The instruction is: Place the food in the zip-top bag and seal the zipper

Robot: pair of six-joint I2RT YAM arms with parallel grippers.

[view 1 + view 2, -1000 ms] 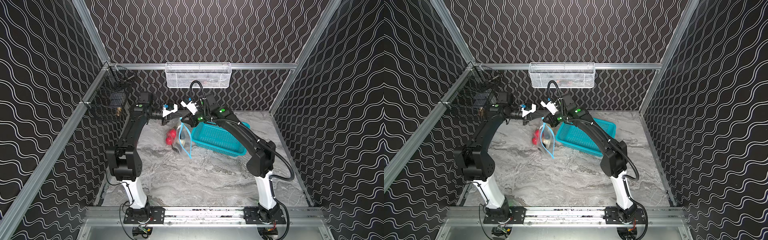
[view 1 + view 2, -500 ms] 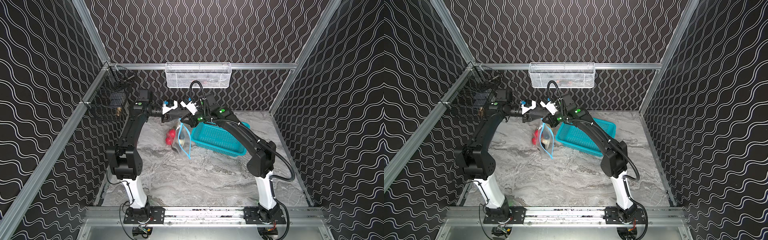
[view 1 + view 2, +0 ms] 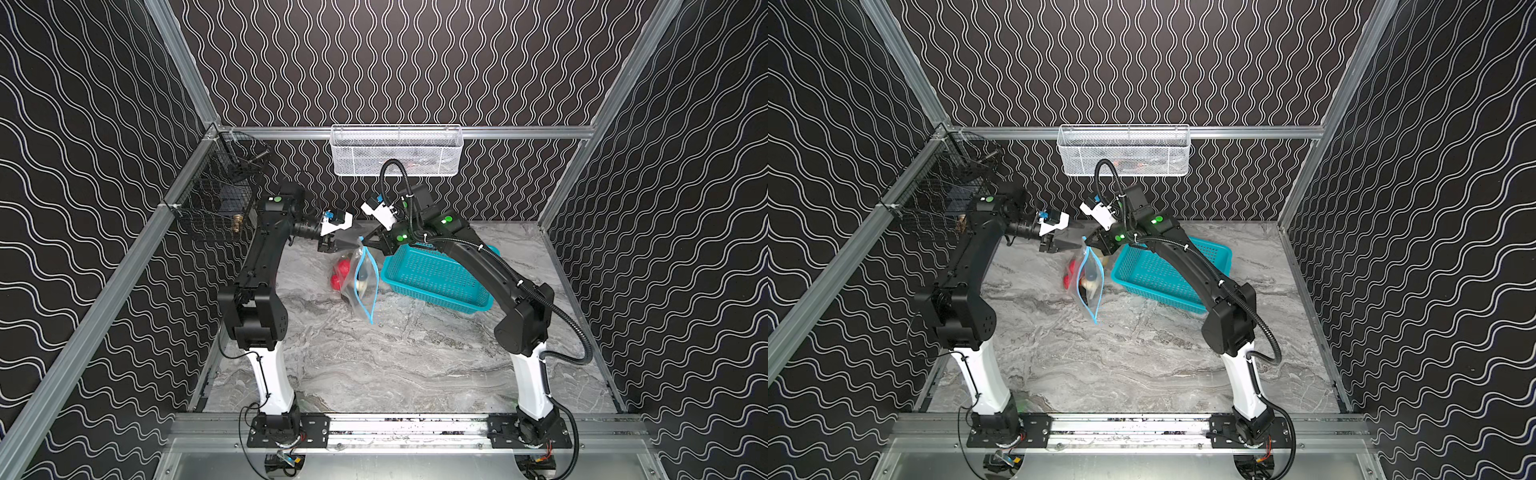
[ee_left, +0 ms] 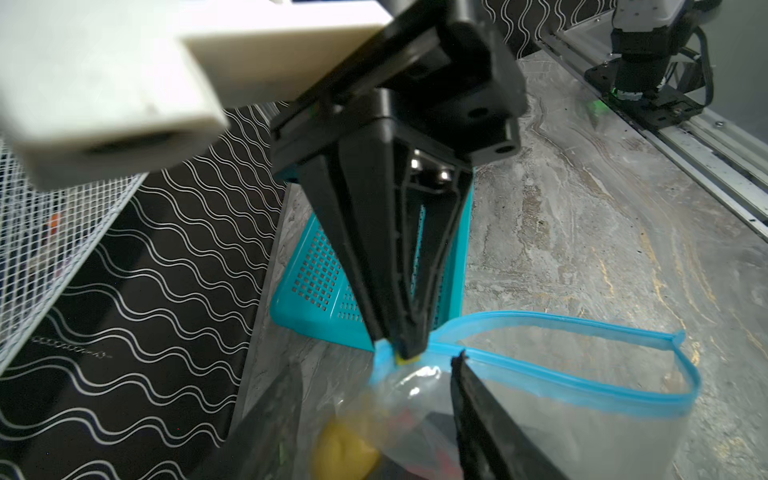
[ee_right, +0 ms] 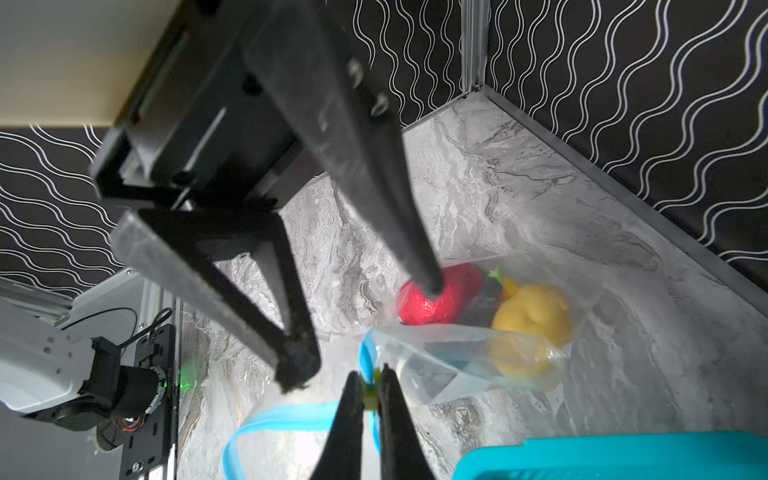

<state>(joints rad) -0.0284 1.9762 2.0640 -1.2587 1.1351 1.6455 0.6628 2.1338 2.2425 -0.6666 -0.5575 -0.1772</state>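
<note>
A grey marbled counter (image 3: 395,365) forms the floor of a booth with black walls covered in white wavy lines. A black wire basket (image 3: 216,203) hangs on the left wall and a white mesh basket (image 3: 397,149) hangs on the far rail. A teal basket (image 3: 436,276) sits on the counter right of centre, toward the far side.

The left tool (image 5: 365,328) reaches in from the left with its fingers well apart, one on either side of the top corner of the clear bag (image 3: 361,299). Whether they touch the plastic I cannot tell. The bag stands in the far middle, just left of the teal basket, and its blue zipper (image 4: 561,318) gapes in a loop. Red round food (image 5: 419,309) and a yellow potato (image 5: 532,311) show through the plastic. At the bag's top far end, the right tool (image 5: 370,376) is clamped on the zipper's yellow slider (image 4: 405,360).
</note>
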